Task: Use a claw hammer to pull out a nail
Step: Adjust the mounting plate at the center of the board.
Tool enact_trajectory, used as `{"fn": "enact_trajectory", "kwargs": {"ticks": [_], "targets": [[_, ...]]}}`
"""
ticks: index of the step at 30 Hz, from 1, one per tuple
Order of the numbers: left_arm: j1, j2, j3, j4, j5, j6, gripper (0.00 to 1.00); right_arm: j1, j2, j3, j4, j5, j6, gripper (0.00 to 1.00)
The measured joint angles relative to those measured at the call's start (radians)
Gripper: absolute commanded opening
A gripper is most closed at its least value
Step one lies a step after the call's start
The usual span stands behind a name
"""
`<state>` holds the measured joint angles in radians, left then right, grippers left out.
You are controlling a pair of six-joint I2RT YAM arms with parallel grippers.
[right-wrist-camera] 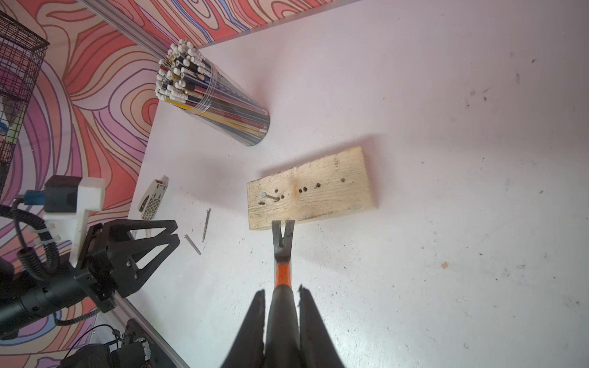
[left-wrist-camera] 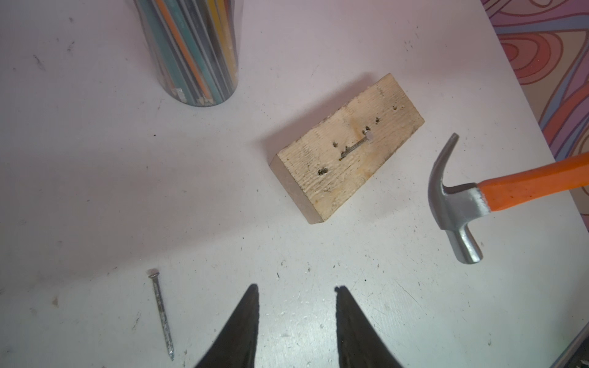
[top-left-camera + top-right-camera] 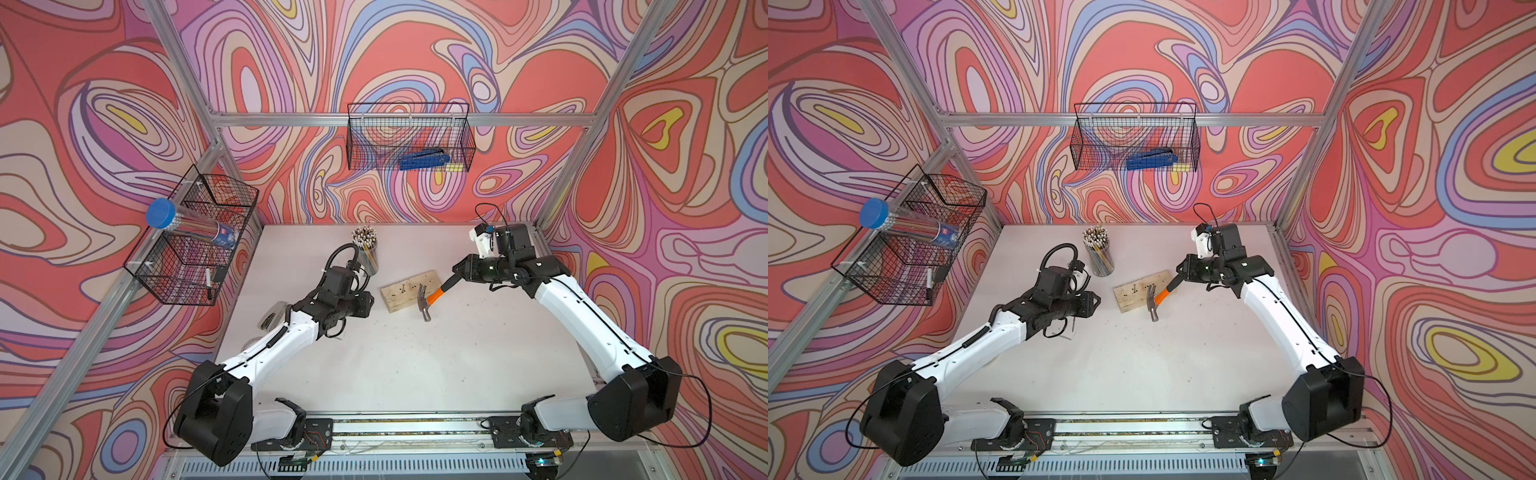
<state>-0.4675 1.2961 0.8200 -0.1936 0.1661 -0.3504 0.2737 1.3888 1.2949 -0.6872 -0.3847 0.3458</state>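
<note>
The claw hammer (image 3: 428,300) has a silver head and an orange and black handle. My right gripper (image 1: 280,291) is shut on the black end of that handle. The forked claw (image 1: 282,234) hangs at the near edge of the wooden block (image 1: 310,197), its head just above the table (image 2: 452,204). A nail (image 2: 353,147) stands up from the block's top among several holes, its tip still in the wood. My left gripper (image 2: 296,290) is open and empty, left of the block (image 3: 1138,291). A loose nail (image 2: 162,313) lies on the table beside it.
A clear cup of pencils (image 3: 365,249) stands behind the block. Two loose nails (image 1: 206,227) lie near the left gripper. A grey device (image 3: 272,316) sits at the table's left edge. Wire baskets hang on the walls, the back one (image 3: 409,137) holding a blue tool (image 3: 422,160).
</note>
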Motion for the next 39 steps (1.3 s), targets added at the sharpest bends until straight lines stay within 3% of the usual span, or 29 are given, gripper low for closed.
{"fn": "enact_trajectory", "kwargs": {"ticks": [10,19,29,39], "targets": [[-0.074,0.0,-0.024,0.127,-0.053,0.044,0.41,0.0,-0.006,-0.014,0.032,0.052,-0.02,0.0],[-0.074,0.131,0.005,0.182,-0.1,0.051,0.42,0.0,-0.074,-0.105,0.045,0.112,-0.026,0.0],[-0.074,0.367,0.101,0.217,-0.162,0.058,0.48,0.0,-0.091,-0.127,0.042,0.143,-0.026,0.0],[-0.052,0.463,0.216,0.233,-0.196,0.039,0.47,0.0,-0.117,-0.136,0.021,0.179,-0.026,0.0]]}}
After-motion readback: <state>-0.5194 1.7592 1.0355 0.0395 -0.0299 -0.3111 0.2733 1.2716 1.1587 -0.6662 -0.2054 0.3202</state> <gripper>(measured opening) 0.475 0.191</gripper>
